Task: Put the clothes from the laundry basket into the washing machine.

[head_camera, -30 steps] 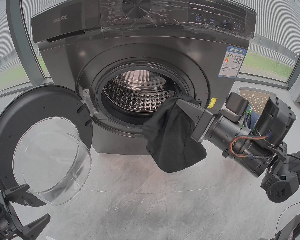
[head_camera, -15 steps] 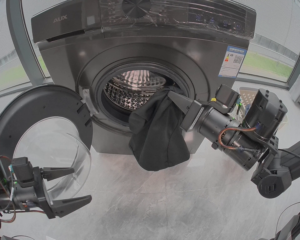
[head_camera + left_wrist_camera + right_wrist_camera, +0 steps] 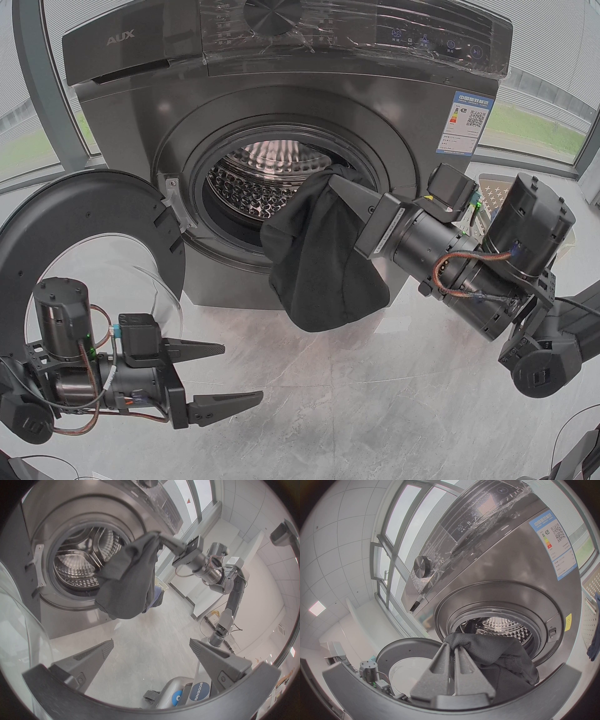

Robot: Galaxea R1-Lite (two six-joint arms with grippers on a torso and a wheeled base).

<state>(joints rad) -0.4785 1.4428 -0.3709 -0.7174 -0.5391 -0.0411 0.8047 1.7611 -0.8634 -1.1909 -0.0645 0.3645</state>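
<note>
I see R gripper (image 3: 336, 182) clamped on black garment (image 3: 325, 262) at washing machine (image 3: 281, 94) mouth. L gripper (image 3: 243, 371) jaws wide, near left over grey stone floor (image 3: 350, 406). Door (image 3: 81, 212) open left; windows (image 3: 537, 128) behind.

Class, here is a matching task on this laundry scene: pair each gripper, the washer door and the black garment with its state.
Things:
1. left gripper
2. right gripper
3. washer door
4. black garment

States:
A. swung wide open
B. hangs in front of the drum
C. shut, pinching fabric
D. open, holding nothing

Pairs: 1-D, 2-C, 3-A, 4-B
</note>
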